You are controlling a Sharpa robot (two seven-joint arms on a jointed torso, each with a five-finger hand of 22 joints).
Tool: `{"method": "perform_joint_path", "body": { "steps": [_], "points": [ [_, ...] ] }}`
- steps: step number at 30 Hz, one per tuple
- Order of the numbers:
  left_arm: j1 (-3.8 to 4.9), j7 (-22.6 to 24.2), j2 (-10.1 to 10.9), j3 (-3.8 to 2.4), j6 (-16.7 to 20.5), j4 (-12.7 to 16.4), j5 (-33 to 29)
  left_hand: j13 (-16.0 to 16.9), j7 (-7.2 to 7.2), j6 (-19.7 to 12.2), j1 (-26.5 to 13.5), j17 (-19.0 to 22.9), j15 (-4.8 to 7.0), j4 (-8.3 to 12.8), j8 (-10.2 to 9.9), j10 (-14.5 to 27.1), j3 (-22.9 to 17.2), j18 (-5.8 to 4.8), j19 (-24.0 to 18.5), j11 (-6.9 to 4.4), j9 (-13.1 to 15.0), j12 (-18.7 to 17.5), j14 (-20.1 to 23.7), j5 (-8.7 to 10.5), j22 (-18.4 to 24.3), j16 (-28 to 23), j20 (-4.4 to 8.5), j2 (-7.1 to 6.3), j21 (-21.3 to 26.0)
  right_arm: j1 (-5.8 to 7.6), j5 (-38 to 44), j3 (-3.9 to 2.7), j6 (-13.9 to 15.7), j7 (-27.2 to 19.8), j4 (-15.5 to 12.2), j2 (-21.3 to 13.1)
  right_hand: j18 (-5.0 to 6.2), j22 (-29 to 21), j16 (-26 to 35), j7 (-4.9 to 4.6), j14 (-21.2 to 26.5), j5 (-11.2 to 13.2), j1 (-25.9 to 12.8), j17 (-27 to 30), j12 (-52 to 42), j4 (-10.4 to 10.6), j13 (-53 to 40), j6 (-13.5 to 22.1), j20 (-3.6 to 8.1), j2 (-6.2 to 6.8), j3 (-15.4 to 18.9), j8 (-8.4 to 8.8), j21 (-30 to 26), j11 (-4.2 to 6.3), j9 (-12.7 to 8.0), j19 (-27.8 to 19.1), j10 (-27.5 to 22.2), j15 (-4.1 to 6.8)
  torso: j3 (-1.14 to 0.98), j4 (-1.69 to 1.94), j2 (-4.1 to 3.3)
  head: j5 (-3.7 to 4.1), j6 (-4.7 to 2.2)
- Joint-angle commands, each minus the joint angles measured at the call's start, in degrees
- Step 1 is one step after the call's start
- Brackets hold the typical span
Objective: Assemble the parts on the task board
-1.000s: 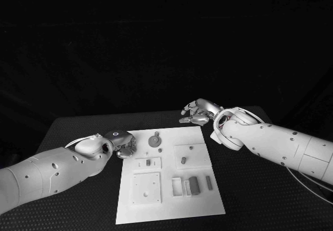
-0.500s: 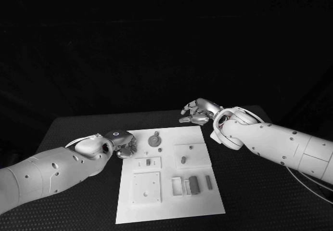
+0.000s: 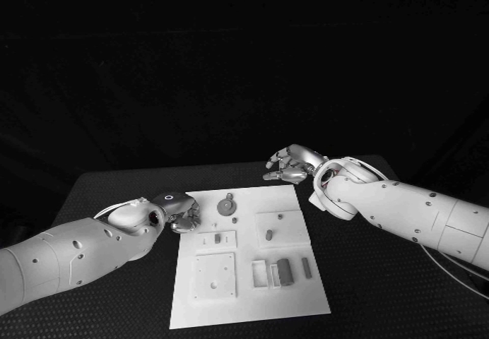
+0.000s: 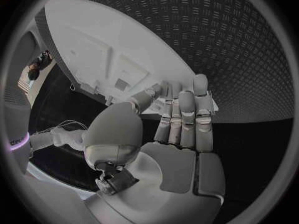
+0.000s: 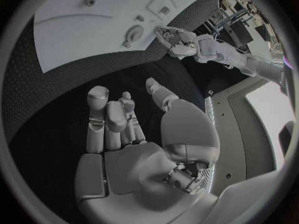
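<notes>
Black, finely textured table (image 3: pixel 387 296) fills the lower half of the scene under a dark, unlit background. At its centre lies the white task board (image 3: pixel 306 300), a long plate running away from the robot, carrying raised white blocks and several small grey parts. From the left a white arm reaches in, and its silver left hand (image 3: pixel 175 210) sits at the board's left edge near the far end, beside the raised blocks there. In the left wrist view this hand (image 4: pixel 168 134) has its fingers (image 4: pixel 187 117) curled and pressed side by side, the tips over the board's edge (image 4: pixel 93 45), the thumb bent inward; nothing is visibly held. From the right the other white arm comes in, and the right hand (image 3: pixel 290 166) sits past the board's far right corner, over the bare table and apart from the plate. Its wrist view shows the hand (image 5: pixel 124 129) with fingers lightly curled and close together, nothing visibly in them. Among the parts, a round grey disc with a small tab (image 3: pixel 225 206) lies near the board's far end, just beside the left hand. A small upright peg (image 3: pixel 269 235) stands near the middle. A thick grey cylinder and a narrow grey bar (image 3: pixel 284 270) lie close together toward the near right side.
</notes>
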State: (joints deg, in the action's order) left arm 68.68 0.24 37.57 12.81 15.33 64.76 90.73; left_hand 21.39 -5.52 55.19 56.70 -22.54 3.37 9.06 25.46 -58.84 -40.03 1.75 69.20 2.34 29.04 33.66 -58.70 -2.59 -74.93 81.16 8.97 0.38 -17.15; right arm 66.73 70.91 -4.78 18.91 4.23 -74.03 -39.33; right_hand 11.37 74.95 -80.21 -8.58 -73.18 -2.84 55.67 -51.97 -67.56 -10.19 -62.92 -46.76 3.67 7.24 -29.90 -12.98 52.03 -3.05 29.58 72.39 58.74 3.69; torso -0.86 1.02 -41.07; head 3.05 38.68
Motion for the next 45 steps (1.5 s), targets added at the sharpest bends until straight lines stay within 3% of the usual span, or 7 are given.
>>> {"method": "perform_joint_path", "body": {
  "steps": [1, 5, 10, 17, 25, 33, 45],
  "points": [
    [0.07, -2.76, 0.55, -0.23, 0.05, 1.17, -1.89, -0.32, 0.02, 2.29, -1.88, -0.68, 0.44, -0.03, 0.95, -1.67, -0.01, 1.22, 0.65, 0.09, 0.08, -0.39, -0.22, -0.32, -1.44, 0.66, 0.18, -0.01, -0.66, -0.03, 0.05, -0.02, -0.64, -0.27, 0.18, 0.00, 3.63, 1.02, 0.23, -0.92, 0.05, -0.23, -0.44, -0.08, -0.23, 0.37, 0.06, 0.67, 0.44, 0.09, -0.08, 0.17, -0.38, 0.10, 0.03, -0.04, -0.36, -0.29, -0.02, 0.07, 0.14, -0.10, -0.03],
    [0.22, -4.97, 1.22, -0.62, -0.86, 2.44, -5.62, -1.00, 0.49, 3.59, -3.58, -2.08, 0.86, -0.08, 1.06, -3.24, -0.28, 1.06, 1.00, -0.33, -0.22, -0.83, -0.27, -0.38, -1.46, 1.45, 0.67, 0.19, -1.59, -0.03, 0.05, -0.02, -0.65, -0.25, 0.48, 0.10, 3.63, 1.03, 0.23, -0.92, 0.05, -0.23, -0.42, -0.08, -0.23, 0.36, 0.06, 0.66, 0.44, 0.09, -0.08, 0.17, -0.38, 0.10, 0.03, -0.04, -0.36, -0.29, -0.01, 0.10, 0.21, -0.29, -0.11],
    [0.44, -9.26, 2.31, -1.52, -2.93, 4.82, -12.41, -2.14, 1.00, 4.94, -6.91, -3.73, 1.36, 0.75, 1.04, -5.01, -0.51, 0.90, 1.25, -0.78, -0.66, -1.53, -0.74, -0.63, -1.45, 1.72, 1.25, 1.74, -2.95, -0.07, 0.05, -0.02, -0.72, -0.26, 0.93, 0.32, 3.63, 1.03, 0.23, -0.92, 0.05, -0.23, -0.39, -0.09, -0.24, 0.33, 0.06, 0.65, 0.45, 0.09, -0.09, 0.17, -0.38, 0.10, 0.03, -0.04, -0.36, -0.28, 0.01, 0.03, 0.21, -0.57, -0.27],
    [1.15, -14.18, 3.83, -1.63, -4.43, 8.11, -17.06, -2.89, 1.23, 5.67, -9.67, -4.75, 1.58, 1.33, 1.01, -5.99, -0.92, 0.83, 1.34, -1.01, -0.93, -1.85, -1.21, -0.94, -1.42, 1.46, 1.51, 2.95, -3.80, -0.39, 0.05, -0.01, -0.77, -0.27, 1.30, 0.53, 3.63, 1.03, 0.23, -0.91, 0.05, -0.23, -0.32, -0.09, -0.24, 0.29, 0.07, 0.65, 0.45, 0.08, -0.10, 0.16, -0.37, 0.11, 0.04, -0.04, -0.36, -0.28, -0.01, 0.04, 0.39, -0.83, -0.39],
    [1.27, -20.83, 4.58, -1.59, -5.84, 11.36, -22.42, -3.35, 1.39, 6.11, -11.10, -5.44, 1.72, 2.10, 1.04, -6.56, -1.62, 0.83, 1.44, -1.17, -1.06, -1.99, -1.55, -1.06, -1.40, 1.26, 1.67, 4.14, -4.31, -0.64, 0.05, -0.01, -0.88, -0.26, 1.58, 0.69, 3.63, 1.04, 0.23, -0.91, 0.05, -0.23, -0.25, -0.09, -0.25, 0.24, 0.07, 0.65, 0.46, 0.08, -0.12, 0.16, -0.37, 0.11, 0.04, -0.04, -0.36, -0.27, 0.03, 0.04, 0.60, -1.03, -0.12],
    [1.25, -25.35, 4.25, -1.33, -4.90, 13.88, -22.66, -3.95, 1.55, 6.61, -13.65, -6.38, 1.90, 4.08, 1.09, -7.27, -2.34, 0.82, 1.65, -1.34, -1.16, -2.04, -2.10, -2.30, -1.36, 0.86, 1.84, 5.74, -5.04, -0.76, 0.05, 0.00, -0.98, -0.26, 1.72, 0.87, 3.63, 1.04, 0.23, -0.91, 0.05, -0.23, -0.21, -0.10, -0.26, 0.20, 0.07, 0.64, 0.46, 0.07, -0.12, 0.16, -0.37, 0.11, 0.04, -0.04, -0.37, -0.27, 0.05, -0.03, 0.49, -1.19, 0.15],
    [1.22, -27.84, 3.68, -0.33, -3.87, 16.70, -16.42, -4.39, 1.96, 7.47, -16.78, -7.36, 2.34, 5.73, 1.48, -8.40, -3.10, 0.92, 2.45, -1.79, -1.03, -1.67, -3.33, -2.66, -1.32, 0.45, 2.23, 7.07, -5.88, -0.81, 0.05, 0.00, -1.09, -0.25, 1.77, 0.85, 3.63, 1.04, 0.24, -0.91, 0.05, -0.23, -0.13, -0.10, -0.27, 0.13, 0.07, 0.63, 0.46, 0.05, -0.12, 0.16, -0.37, 0.12, 0.05, -0.04, -0.37, -0.27, 0.01, 0.04, 0.40, -1.23, 0.56]
  ]
}}
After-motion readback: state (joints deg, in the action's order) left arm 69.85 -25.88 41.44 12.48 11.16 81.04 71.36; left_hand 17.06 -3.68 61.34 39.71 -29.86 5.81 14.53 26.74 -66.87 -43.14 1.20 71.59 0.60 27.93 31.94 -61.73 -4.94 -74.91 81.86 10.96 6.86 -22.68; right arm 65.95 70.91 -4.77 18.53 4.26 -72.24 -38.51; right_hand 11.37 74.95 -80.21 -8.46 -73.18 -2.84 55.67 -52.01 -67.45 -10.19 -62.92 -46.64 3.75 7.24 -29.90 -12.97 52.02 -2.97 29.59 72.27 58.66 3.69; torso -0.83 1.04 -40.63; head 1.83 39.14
